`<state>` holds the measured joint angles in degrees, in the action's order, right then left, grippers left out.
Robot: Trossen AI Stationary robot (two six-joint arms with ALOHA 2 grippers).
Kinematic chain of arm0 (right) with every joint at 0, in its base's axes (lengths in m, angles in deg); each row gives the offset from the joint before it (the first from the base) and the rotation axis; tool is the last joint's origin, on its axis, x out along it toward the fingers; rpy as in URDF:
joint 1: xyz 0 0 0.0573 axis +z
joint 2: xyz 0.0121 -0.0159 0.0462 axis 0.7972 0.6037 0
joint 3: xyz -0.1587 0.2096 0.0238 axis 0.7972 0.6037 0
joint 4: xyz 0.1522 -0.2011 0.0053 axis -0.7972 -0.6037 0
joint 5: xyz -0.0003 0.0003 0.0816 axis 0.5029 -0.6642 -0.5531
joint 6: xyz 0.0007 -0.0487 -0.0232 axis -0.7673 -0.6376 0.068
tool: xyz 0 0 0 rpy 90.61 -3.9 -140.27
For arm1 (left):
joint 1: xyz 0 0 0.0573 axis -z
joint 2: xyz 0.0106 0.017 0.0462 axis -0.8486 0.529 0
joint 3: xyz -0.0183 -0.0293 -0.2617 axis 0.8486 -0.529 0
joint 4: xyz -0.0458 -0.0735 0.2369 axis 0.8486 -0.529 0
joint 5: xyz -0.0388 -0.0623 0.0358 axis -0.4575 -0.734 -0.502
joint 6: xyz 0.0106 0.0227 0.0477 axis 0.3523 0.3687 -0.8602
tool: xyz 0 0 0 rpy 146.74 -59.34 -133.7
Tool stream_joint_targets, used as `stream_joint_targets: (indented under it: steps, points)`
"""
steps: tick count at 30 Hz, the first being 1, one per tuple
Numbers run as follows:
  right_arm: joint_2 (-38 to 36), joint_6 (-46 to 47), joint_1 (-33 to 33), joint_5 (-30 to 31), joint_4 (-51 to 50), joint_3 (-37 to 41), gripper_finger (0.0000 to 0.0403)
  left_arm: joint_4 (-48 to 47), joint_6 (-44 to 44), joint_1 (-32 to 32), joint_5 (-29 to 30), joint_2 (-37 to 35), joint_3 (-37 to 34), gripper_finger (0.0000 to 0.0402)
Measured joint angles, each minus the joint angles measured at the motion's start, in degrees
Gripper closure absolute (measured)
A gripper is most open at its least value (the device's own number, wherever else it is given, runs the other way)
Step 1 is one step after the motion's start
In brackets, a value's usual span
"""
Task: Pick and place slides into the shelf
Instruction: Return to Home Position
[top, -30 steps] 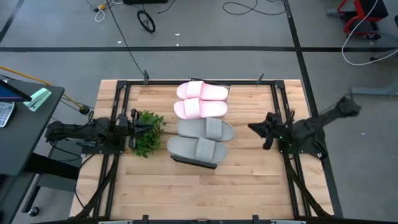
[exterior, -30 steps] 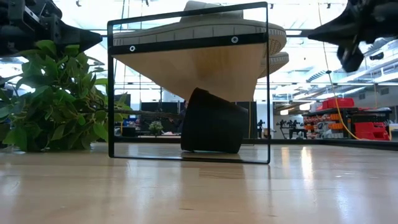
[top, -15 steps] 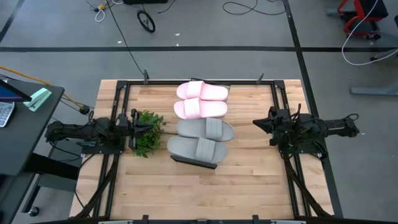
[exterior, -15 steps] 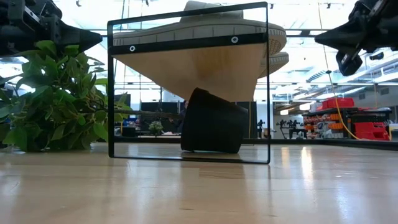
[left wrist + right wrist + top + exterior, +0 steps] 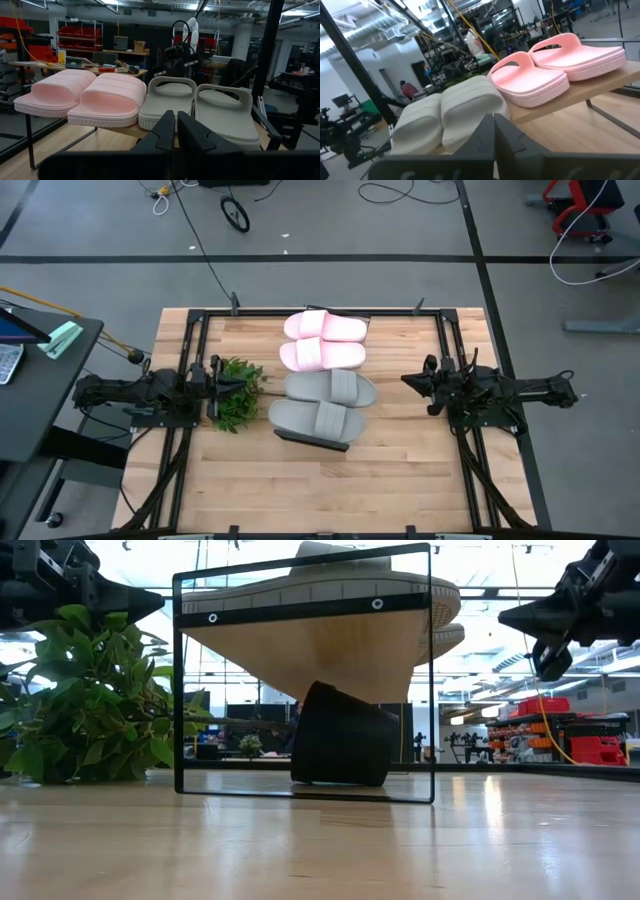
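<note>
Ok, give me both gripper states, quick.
Left gripper: closed, empty, by the plant.
Right gripper: closed, empty, right of the shelf.

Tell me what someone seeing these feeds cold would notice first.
The shelf at mid-table carries a full row: two pink slides at the far end, two grey slides nearer. The left gripper hangs by the leafy plant on the shelf's left, and the right gripper is off to its right. Both have fingers shut and empty.
</note>
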<state>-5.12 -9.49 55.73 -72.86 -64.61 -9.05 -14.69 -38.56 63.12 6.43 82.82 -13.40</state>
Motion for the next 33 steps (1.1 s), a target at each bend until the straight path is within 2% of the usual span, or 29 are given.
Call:
stream_joint_targets:
  steps: [9,17,24,33]
  points:
    - [0.0,-2.9,0.0,-3.5,-0.7,1.1,0.0403,0.0,0.0,0.0,0.0,0.0,0.0,0.0381]
    - [0.4,-8.1,0.0,-11.0,-2.7,1.1,0.0403,0.0,0.0,0.0,0.0,0.0,0.0,0.0367]
    - [0.5,-12.0,0.0,-11.0,-2.8,1.1,0.0402,0.0,0.0,0.0,0.0,0.0,0.0,0.0372]
    - [0.5,-10.7,0.0,-10.9,-2.9,1.1,0.0396,0.0,0.0,0.0,0.0,0.0,0.0,0.0383]
